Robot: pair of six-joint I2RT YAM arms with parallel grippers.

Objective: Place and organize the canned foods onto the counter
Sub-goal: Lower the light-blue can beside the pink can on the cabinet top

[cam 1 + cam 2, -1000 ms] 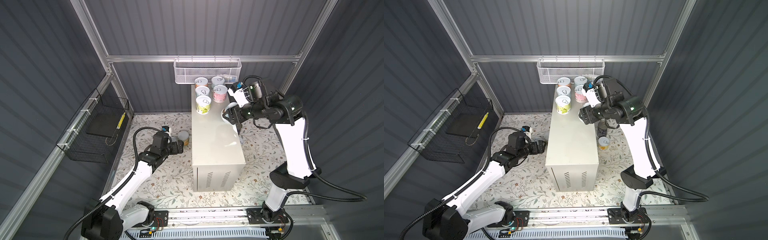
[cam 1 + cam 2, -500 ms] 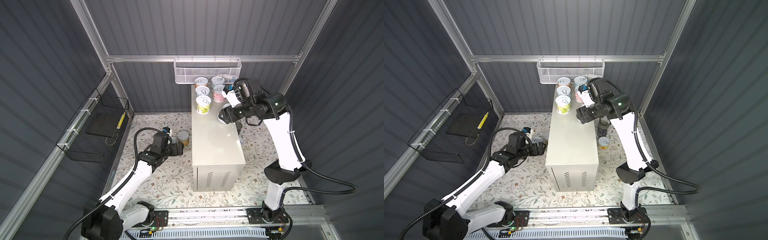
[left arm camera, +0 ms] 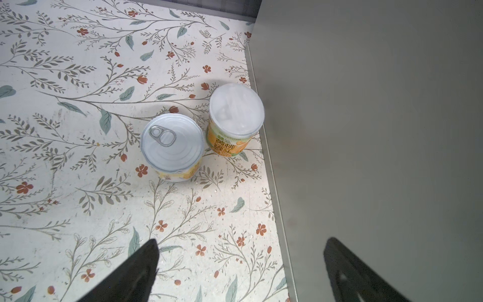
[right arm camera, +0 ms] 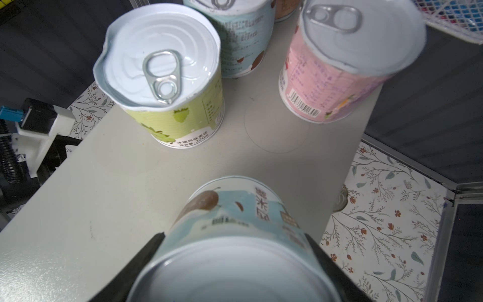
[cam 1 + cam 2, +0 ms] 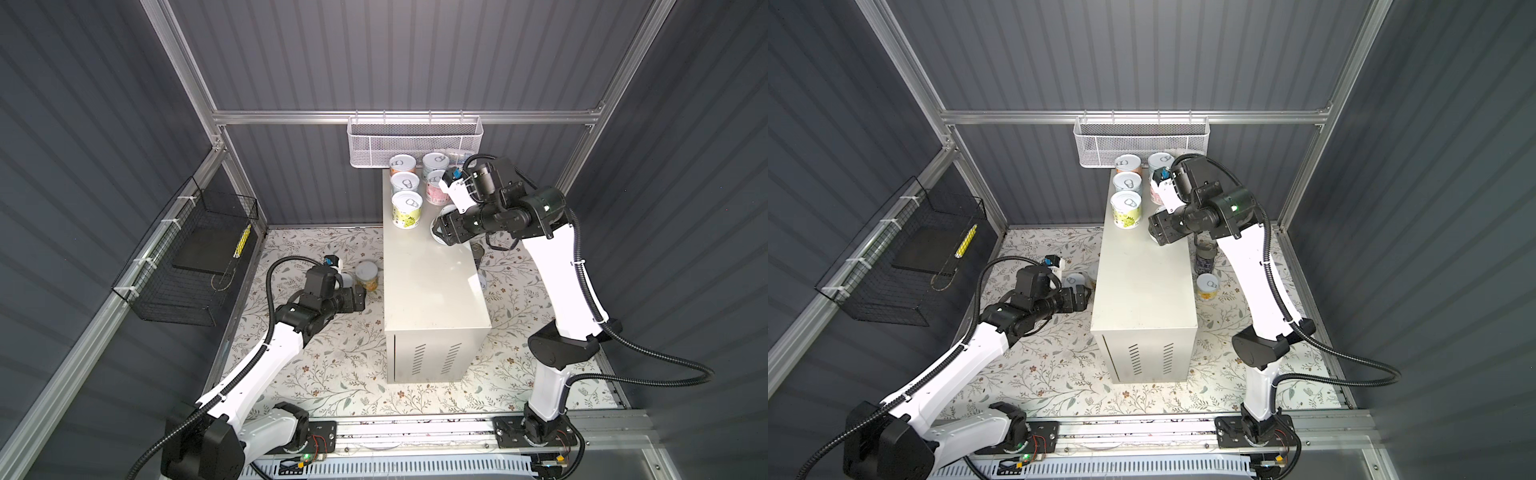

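Right claw [image 4: 235, 235] was clamped on a blue can [image 4: 230, 214], held tipped over the counter [image 5: 428, 286]. Five more cans [image 5: 405, 183] stood at the far end of the counter, with the green can [image 4: 167, 78] and the pink can [image 4: 339, 65] nearest the claw. Left claw [image 3: 241, 241] was wide apart and held nothing. It hung low over the floor [image 3: 78, 183], near two cans [image 3: 172, 146] that stood close together beside the counter. A dark can [image 5: 1204, 259] stood on the floor on the other side.
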